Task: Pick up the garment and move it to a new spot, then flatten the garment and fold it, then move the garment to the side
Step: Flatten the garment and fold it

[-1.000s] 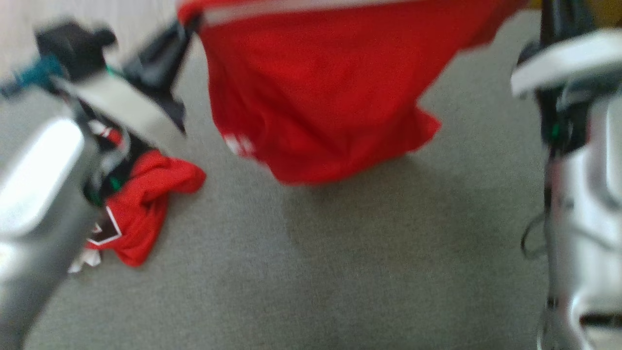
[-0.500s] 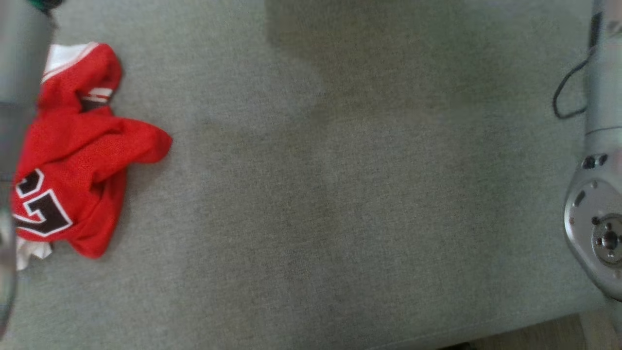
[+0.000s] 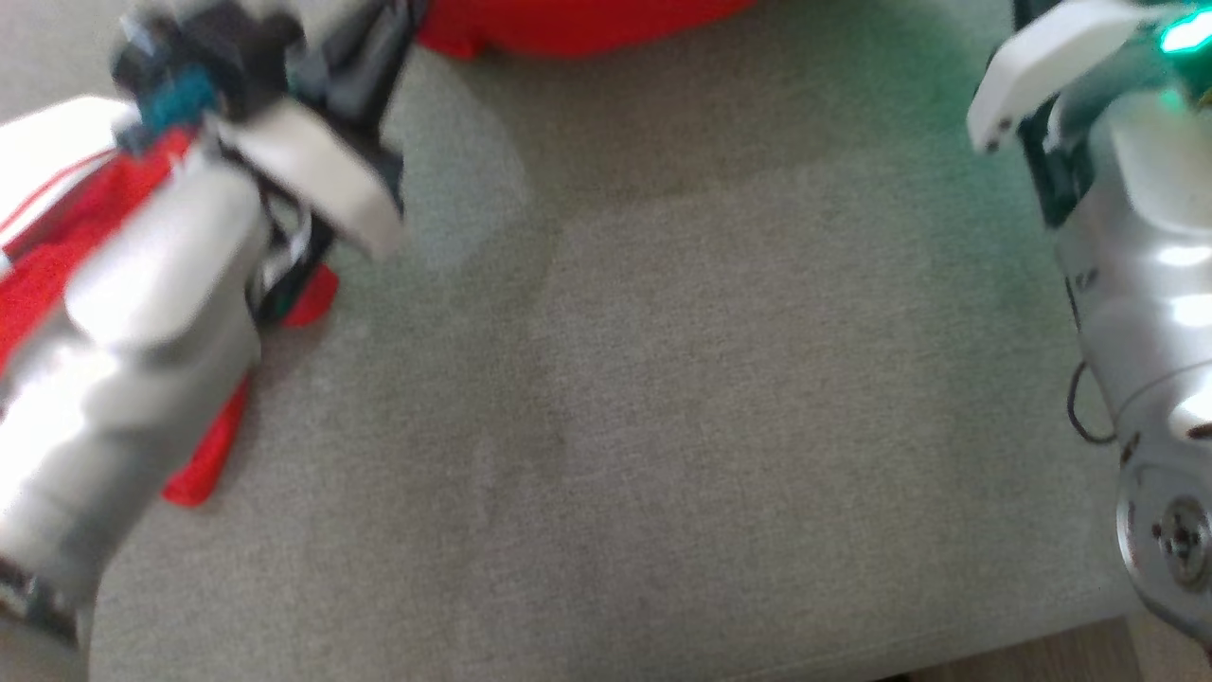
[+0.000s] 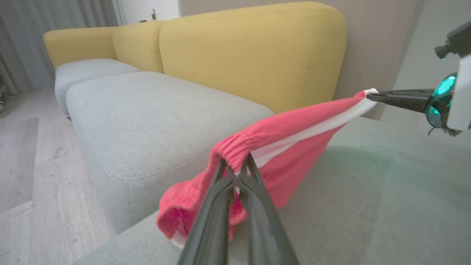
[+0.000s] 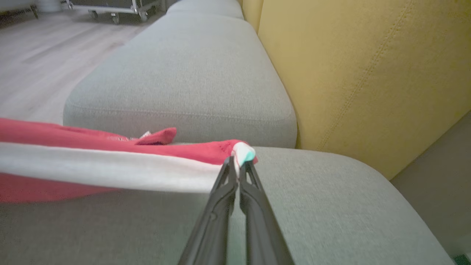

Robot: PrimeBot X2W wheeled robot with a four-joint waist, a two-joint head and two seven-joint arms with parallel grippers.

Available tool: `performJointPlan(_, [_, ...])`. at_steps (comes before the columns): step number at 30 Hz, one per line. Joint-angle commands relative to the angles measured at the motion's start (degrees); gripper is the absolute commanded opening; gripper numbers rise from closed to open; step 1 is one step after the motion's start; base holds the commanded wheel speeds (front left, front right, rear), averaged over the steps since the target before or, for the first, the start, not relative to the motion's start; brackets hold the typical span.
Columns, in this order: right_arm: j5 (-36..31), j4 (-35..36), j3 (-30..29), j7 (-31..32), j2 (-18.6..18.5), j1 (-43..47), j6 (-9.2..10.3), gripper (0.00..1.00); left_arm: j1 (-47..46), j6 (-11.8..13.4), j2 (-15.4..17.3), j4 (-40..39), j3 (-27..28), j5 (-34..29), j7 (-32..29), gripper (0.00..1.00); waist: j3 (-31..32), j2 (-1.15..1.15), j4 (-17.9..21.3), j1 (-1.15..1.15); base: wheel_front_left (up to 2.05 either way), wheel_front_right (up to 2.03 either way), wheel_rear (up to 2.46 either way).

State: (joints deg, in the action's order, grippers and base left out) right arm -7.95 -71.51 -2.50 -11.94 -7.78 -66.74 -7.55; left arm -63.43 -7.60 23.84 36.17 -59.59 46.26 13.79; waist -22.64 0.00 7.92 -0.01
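Over the grey sofa seat we hold the red garment stretched aloft, left claw and right claw both clamped on its edge, and should lower it level and taut.

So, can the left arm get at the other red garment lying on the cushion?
Probably not yet. The left gripper is shut on the held garment, which the right gripper also grips. The cushion garment lies just under that forearm, otherwise unblocked.
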Motion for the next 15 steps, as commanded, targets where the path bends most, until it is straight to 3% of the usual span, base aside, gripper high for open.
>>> performJointPlan(1, [0.84,0.87,1.74,0.26,-0.63,0.18,0.06,0.0,-0.51,0.12,3.26,-1.76,1.28,1.19,0.72,0.0,1.92,0.0,0.22,0.01,0.0,0.0,0.0])
performJointPlan(8, [6.71,-1.56,8.98,4.4,-3.3,5.57,0.06,0.0,8.11,0.12,7.9,-7.68,-5.31,0.49,1.15,0.0,7.63,0.0,0.99,0.01,0.0,0.0,0.0])
performJointPlan(15, [13.28,-1.81,13.39,8.29,-5.62,11.74,0.06,0.0,15.76,0.89,8.61,-12.0,-5.69,-2.07,1.19,0.0,12.07,0.0,1.33,0.01,0.0,0.0,0.0])
